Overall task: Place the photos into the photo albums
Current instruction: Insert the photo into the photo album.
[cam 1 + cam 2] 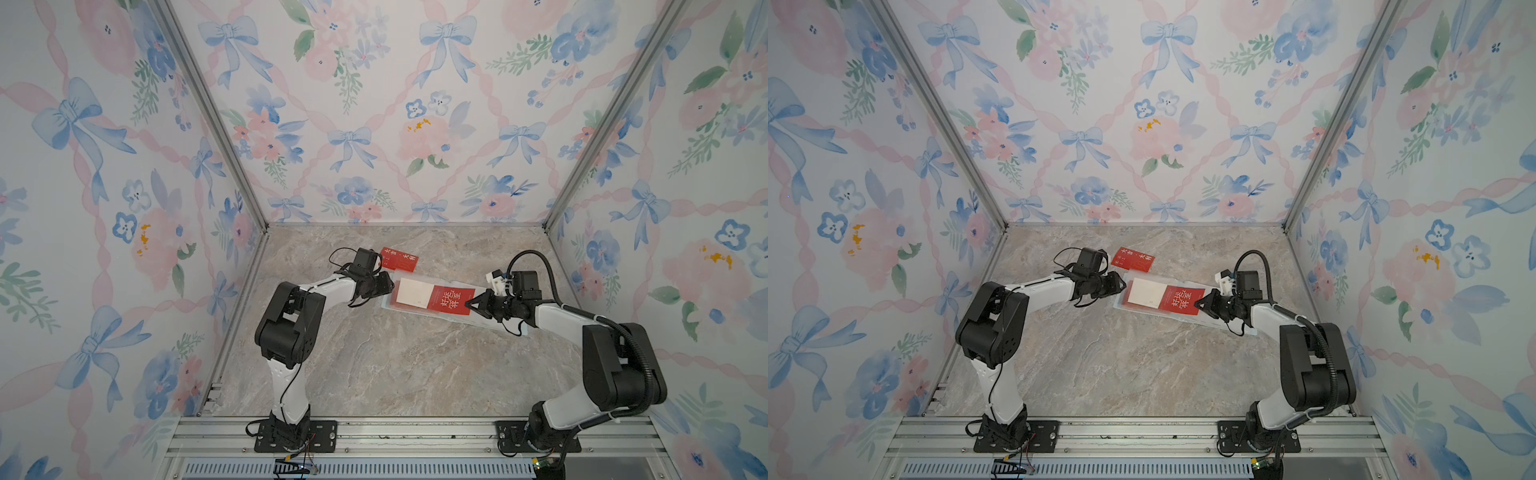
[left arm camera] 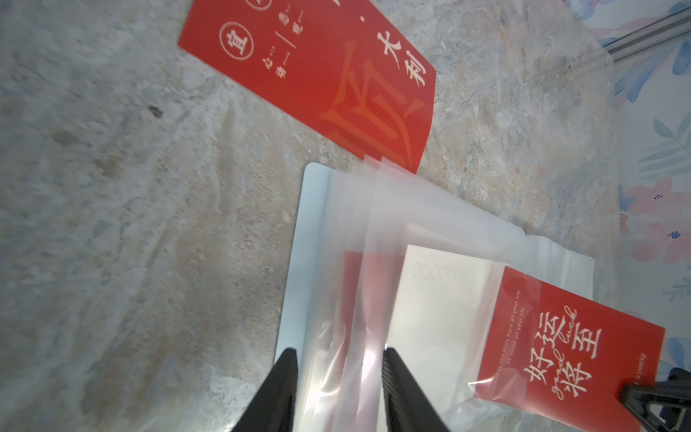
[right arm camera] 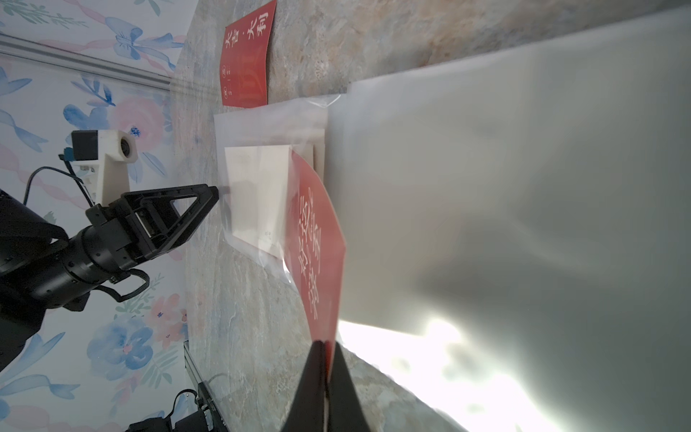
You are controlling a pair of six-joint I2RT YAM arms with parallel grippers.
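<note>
The photo album lies open mid-table, its pale-blue cover under clear sleeve pages. My right gripper is shut on the near end of a red photo, whose far end sits in a sleeve mouth. A whitish card back and a red photo lie inside the sleeves. My left gripper is open at the album's left edge, loose sleeve plastic between its jaws. Another red photo lies behind the album.
The marble tabletop is boxed in by floral walls with aluminium corner posts. A raised whitish album page fills much of the right wrist view. Both arm bases stand on the front rail.
</note>
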